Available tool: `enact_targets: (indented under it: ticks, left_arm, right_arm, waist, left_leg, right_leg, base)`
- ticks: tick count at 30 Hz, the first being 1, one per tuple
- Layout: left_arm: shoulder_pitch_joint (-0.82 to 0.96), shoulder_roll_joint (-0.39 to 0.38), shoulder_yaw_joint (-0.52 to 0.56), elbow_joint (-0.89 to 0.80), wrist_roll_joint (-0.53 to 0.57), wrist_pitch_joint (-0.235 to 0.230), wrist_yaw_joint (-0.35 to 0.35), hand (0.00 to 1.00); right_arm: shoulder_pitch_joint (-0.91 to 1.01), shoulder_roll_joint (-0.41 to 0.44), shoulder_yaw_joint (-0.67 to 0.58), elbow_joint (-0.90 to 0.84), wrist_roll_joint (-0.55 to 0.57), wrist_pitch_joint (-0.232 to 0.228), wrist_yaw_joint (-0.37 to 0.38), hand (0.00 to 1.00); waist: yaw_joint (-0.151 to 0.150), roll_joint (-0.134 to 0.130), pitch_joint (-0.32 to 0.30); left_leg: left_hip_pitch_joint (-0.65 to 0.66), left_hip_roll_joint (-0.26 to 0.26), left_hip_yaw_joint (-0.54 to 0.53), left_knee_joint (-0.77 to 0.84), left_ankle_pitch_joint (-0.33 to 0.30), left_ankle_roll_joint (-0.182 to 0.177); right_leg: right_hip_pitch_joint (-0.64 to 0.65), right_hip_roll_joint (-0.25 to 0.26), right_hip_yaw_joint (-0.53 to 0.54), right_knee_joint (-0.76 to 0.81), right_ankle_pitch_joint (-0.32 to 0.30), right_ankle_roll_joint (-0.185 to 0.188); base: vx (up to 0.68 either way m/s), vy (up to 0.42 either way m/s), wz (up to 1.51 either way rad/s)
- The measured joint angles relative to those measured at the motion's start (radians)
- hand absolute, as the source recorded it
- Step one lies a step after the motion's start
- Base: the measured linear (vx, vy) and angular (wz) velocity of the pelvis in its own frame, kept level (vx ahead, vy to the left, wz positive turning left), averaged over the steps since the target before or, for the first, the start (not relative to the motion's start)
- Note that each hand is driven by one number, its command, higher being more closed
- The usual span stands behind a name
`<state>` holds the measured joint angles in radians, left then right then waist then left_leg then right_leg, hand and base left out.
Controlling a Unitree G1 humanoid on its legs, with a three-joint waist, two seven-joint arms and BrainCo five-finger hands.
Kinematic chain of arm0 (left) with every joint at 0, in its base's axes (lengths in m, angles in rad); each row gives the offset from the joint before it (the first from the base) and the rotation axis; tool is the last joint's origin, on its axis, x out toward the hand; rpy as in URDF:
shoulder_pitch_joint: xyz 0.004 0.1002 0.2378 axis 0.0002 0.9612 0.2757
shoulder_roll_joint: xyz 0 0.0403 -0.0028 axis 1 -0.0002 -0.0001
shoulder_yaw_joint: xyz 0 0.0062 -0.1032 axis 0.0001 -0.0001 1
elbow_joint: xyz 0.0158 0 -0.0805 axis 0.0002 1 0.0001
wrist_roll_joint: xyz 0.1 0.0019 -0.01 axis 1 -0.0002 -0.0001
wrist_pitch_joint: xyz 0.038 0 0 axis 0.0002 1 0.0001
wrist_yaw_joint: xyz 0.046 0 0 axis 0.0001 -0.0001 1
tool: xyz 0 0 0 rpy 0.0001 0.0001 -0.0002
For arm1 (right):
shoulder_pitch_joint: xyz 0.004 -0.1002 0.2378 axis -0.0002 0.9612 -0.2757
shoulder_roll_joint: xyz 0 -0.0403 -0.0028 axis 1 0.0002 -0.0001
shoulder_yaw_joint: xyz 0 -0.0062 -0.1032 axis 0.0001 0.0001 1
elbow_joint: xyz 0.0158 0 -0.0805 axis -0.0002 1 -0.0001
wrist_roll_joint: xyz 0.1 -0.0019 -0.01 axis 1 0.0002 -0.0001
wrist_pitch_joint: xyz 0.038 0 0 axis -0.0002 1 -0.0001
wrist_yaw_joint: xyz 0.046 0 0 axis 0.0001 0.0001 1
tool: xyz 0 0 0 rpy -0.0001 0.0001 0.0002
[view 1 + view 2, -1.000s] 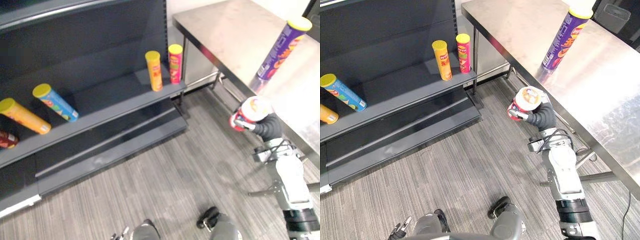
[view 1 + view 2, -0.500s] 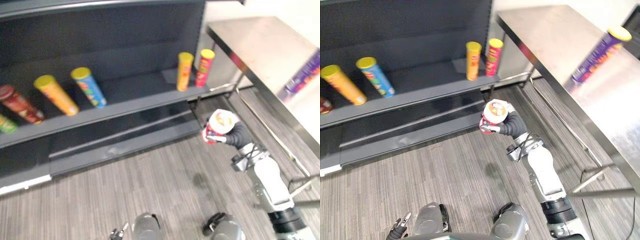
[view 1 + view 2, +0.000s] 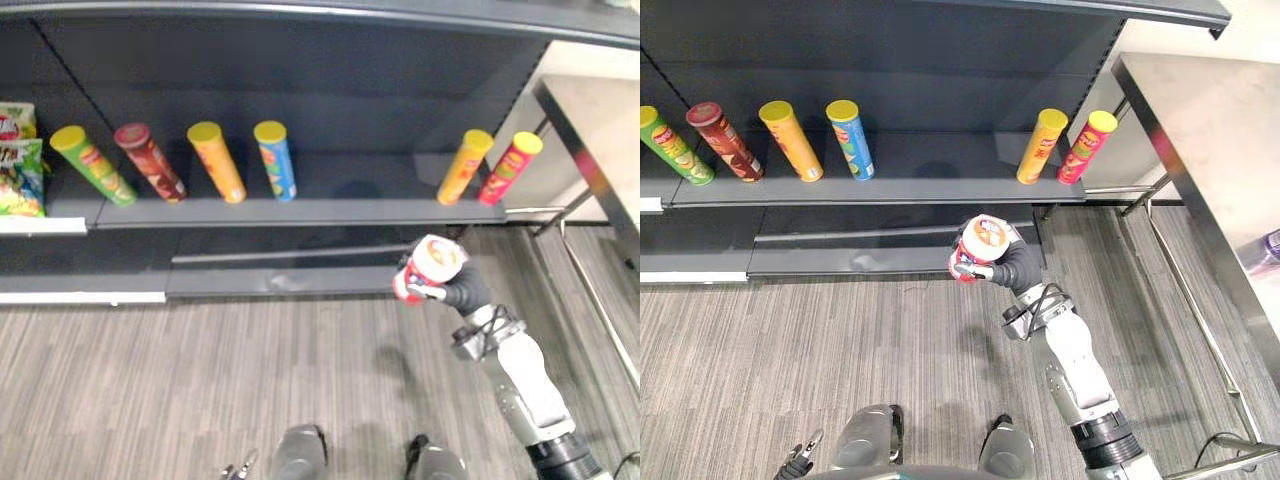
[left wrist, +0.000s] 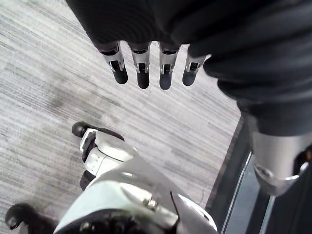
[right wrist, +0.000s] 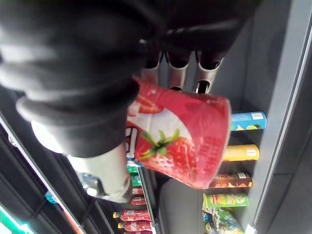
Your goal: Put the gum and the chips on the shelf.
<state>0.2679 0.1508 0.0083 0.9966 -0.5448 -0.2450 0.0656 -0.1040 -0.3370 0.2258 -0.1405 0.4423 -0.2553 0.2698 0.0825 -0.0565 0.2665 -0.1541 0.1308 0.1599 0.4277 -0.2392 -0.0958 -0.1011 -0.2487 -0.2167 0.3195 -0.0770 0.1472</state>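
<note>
1. The left hand (image 4: 142,61) is held over the grey floor (image 4: 44,87), with its fingers straight, slightly apart and touching nothing.
2. A red, strawberry-printed gum canister (image 3: 978,245) with a white lid is gripped by the right hand (image 3: 1017,268). The fingers (image 5: 178,68) are curled round its side, and it is held in the air before the shelf.
3. On the dark shelf (image 3: 940,185) six chip tubes are stood: green (image 3: 670,145), dark red (image 3: 723,141), orange (image 3: 792,140) and blue (image 3: 850,138) together, and yellow (image 3: 1041,146) and pink (image 3: 1086,147) further right.
4. A steel desk (image 3: 1210,150) is seen beside the shelf's right end.
</note>
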Motion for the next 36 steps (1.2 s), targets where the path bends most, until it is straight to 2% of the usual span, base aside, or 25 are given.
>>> enact_targets:
  ticks: [6, 8, 14, 18, 23, 31, 36]
  left_arm:
    - [0.002, -0.004, -0.005, 0.002, -0.002, -0.028, -0.014, 0.0]
    - [0.002, -0.004, -0.006, 0.003, -0.002, -0.028, -0.014, 0.0]
    - [-0.001, 0.002, -0.011, 0.012, 0.001, -0.028, -0.019, 0.0]
    - [0.001, 0.003, -0.016, 0.034, -0.001, -0.027, -0.029, 0.0]
    - [-0.007, 0.007, -0.023, 0.032, -0.001, -0.027, -0.032, 0.0]
    - [-0.011, 0.009, -0.023, 0.027, 0.007, -0.007, -0.034, 0.0]
    - [-0.01, 0.011, -0.027, 0.027, 0.008, 0.002, -0.036, 0.0]
  right_arm:
    - [-0.012, -0.002, 0.008, 0.015, -0.001, -0.008, 0.001, 1.0]
    - [-0.012, -0.002, 0.008, 0.034, -0.002, -0.008, 0.001, 1.0]
    - [-0.007, 0.001, 0.009, 0.036, -0.006, -0.013, 0.001, 1.0]
    - [0.003, 0.001, 0.008, 0.036, -0.009, -0.018, 0.001, 1.0]
    - [0.028, 0.001, 0.005, 0.036, -0.009, -0.018, 0.001, 1.0]
    - [0.057, 0.005, -0.023, 0.036, -0.009, -0.018, -0.027, 1.0]
    - [0.088, 0.005, -0.052, 0.036, -0.009, -0.018, -0.044, 1.0]
  waist:
    - [-0.016, 0.004, -0.005]
    - [-0.023, 0.007, -0.009]
    - [-0.037, 0.005, -0.015]
    - [-0.051, 0.004, -0.024]
    - [-0.055, 0.007, -0.039]
    - [-0.057, 0.009, -0.043]
    - [-0.082, 0.009, -0.043]
  left_leg:
    - [0.022, 0.007, -0.006, -0.157, 0.096, -0.027]
    - [0.039, 0.012, -0.006, -0.201, 0.116, -0.025]
    - [0.039, 0.0, -0.004, -0.279, 0.165, -0.017]
    - [0.078, 0.005, -0.004, -0.4, 0.248, -0.027]
    - [0.125, 0.011, -0.006, -0.522, 0.33, -0.035]
    - [0.141, 0.003, -0.01, -0.522, 0.335, -0.035]
    - [0.141, -0.01, -0.038, -0.505, 0.322, -0.035]
  right_leg:
    - [-0.011, 0.028, -0.007, -0.056, 0.004, -0.006]
    - [-0.006, 0.042, -0.002, -0.08, 0.015, -0.023]
    - [0.002, 0.048, 0.008, -0.149, 0.028, -0.028]
    - [-0.006, 0.065, 0.002, -0.161, 0.031, -0.033]
    - [-0.016, 0.082, -0.004, -0.161, 0.034, -0.037]
    - [-0.001, 0.076, -0.013, -0.157, 0.036, -0.038]
    - [-0.018, 0.049, -0.027, -0.063, -0.015, -0.033]
  base:
    - [-0.04, -0.141, 0.06]
    - [-0.09, -0.078, -0.06]
    - [-0.14, -0.036, 0.0]
    - [-0.08, -0.06, 0.04]
    - [0.0, -0.032, 0.01]
    - [0.02, 0.007, 0.03]
    - [-0.02, -0.005, 0.16]
